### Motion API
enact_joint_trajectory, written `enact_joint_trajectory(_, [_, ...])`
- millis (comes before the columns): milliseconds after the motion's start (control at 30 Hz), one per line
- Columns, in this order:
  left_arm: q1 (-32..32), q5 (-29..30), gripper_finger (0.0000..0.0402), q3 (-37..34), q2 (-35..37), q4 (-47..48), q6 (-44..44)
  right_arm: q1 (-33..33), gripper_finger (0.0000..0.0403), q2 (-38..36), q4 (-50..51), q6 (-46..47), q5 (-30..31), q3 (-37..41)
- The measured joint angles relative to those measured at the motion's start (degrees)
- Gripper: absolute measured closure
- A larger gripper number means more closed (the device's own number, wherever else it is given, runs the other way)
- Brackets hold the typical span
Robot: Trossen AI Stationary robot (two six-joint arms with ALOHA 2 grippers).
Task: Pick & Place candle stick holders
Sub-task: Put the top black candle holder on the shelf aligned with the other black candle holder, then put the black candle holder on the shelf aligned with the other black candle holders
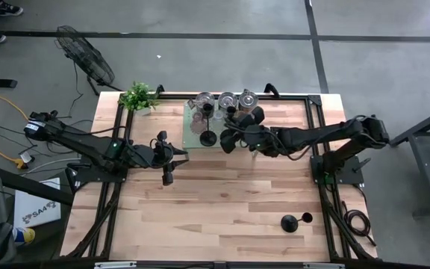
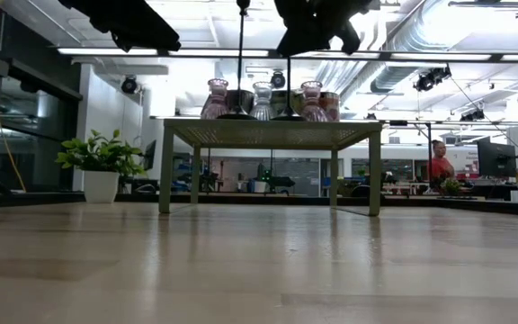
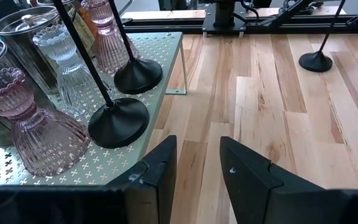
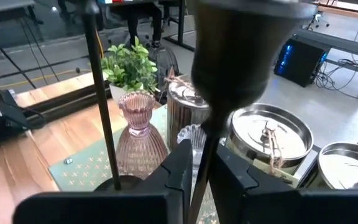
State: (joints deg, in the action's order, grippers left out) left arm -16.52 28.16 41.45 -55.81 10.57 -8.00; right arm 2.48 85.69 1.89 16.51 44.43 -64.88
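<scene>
Bright, even overhead light; ceiling strip lights [image 2: 268,56] glare in the low view, foreground tabletop [image 2: 259,270] blurred.

The only legible lettering is "SASA" on a white box [image 1: 34,210] beside the table.

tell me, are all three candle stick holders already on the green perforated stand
No, two candle stick holders stand on it while a third sits on the bare wooden table.

3 black candle stick holders [image 3: 118,121] [image 3: 138,74] [image 3: 316,60], 2 pink ribbed glass vases [image 3: 33,127] [image 3: 106,37], 1 clear glass vase [image 3: 68,71], 3 metal tins [image 4: 271,140], 1 potted plant [image 1: 138,97].
</scene>
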Motion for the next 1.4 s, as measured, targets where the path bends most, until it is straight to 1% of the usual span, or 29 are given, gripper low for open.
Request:
enact_joint_trajectory(100, [-0.01, 0.07, 0.0284, 0.00, 0.00, 0.02, 0.01, 0.00, 0.0355, 0.00, 0.43, 0.04, -0.05, 0.00])
enact_joint_trajectory(200, [-0.01, 0.07, 0.0284, 0.00, 0.00, 0.02, 0.01, 0.00, 0.0334, 0.00, 0.41, 0.16, -0.04, 0.00])
enact_joint_trajectory(300, [0.00, 0.07, 0.0284, 0.00, 0.00, 0.01, 0.00, 0.00, 0.0301, 0.00, 0.46, 0.95, -0.05, 0.00])
enact_joint_trajectory(400, [0.01, 0.07, 0.0284, 0.00, -0.02, 0.00, 0.01, -0.13, 0.0261, 0.00, 1.03, 2.93, -0.01, -0.02])
enact_joint_trajectory(533, [0.00, 0.06, 0.0284, 0.00, -0.01, -0.02, -0.01, 0.01, 0.0208, -0.08, 2.17, 3.02, -0.62, -0.07])
enact_joint_trajectory(633, [-0.01, 0.04, 0.0284, 0.00, 0.30, -0.01, -0.01, 0.19, 0.0179, -0.65, 3.37, 3.02, -1.51, -0.07])
enact_joint_trajectory(733, [-0.01, 0.29, 0.0284, -0.02, 0.77, 0.33, -0.01, 0.73, 0.0165, -2.09, 6.33, 3.18, -1.62, -0.07])
enact_joint_trajectory(833, [-0.01, 0.87, 0.0284, -0.01, 1.52, 0.39, 0.01, 1.43, 0.0163, -4.53, 9.89, 4.06, -2.07, -0.09])
enact_joint_trajectory(1000, [-0.01, 2.70, 0.0284, 0.00, 4.20, 3.44, 0.10, 2.54, 0.0168, -10.12, 19.88, 10.91, -5.19, -0.09])
enact_joint_trajectory(1067, [-0.01, 3.75, 0.0284, -0.07, 5.32, 5.54, 0.19, 3.05, 0.0168, -12.75, 24.96, 14.66, -7.81, -0.09])
enact_joint_trajectory(1167, [-0.01, 4.82, 0.0284, -0.07, 7.24, 8.56, 0.23, 3.43, 0.0168, -16.99, 31.08, 20.96, -13.99, -0.09])
enact_joint_trajectory(1300, [-0.01, 5.86, 0.0284, -0.06, 8.97, 11.17, 0.23, 3.54, 0.0169, -22.41, 38.20, 28.10, -24.96, -0.09])
enact_joint_trajectory(1400, [0.00, 6.17, 0.0284, -0.02, 9.91, 12.06, 0.24, 3.54, 0.0169, -25.68, 44.13, 30.28, -34.01, -0.09])
